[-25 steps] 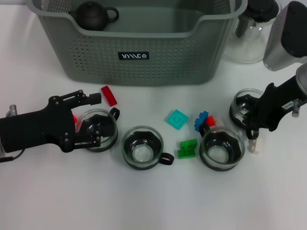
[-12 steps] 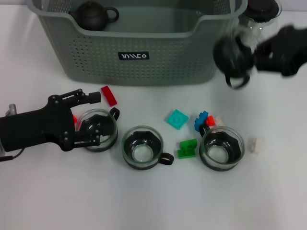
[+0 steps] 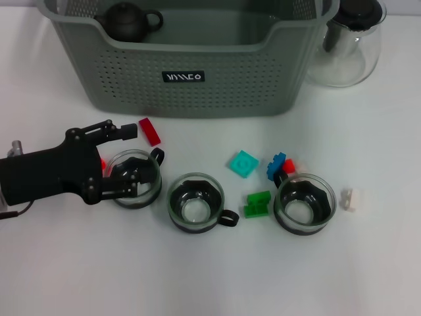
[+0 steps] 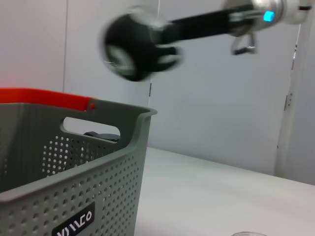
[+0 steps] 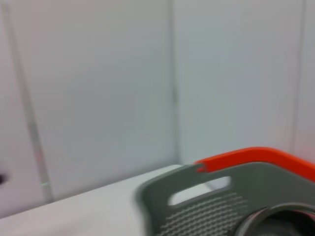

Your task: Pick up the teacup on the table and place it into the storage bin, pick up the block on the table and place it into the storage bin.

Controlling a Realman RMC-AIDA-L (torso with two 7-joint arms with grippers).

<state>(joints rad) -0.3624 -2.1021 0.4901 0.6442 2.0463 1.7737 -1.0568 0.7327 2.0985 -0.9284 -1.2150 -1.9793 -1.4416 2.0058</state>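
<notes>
The left claw [image 3: 125,161] straddles the leftmost teacup [image 3: 135,178] on the table [image 3: 59,263], fingers spread, gripping nothing; next it likely closes, lifts toward the storage bin [image 3: 184,62]; right claw's grip: a teacup.

— How many teacups in front of the storage bin [image 3: 191,79]?
— Three glass teacups: one [image 3: 135,178], another [image 3: 195,203], a third [image 3: 304,203].
— Blocks?
— Seven near them: three red [image 3: 149,131] [image 3: 288,166], one teal [image 3: 243,163], one blue [image 3: 276,164], one green [image 3: 257,203], one white [image 3: 350,199].
— Inside the bin?
— One dark teapot [image 3: 128,21].
</notes>
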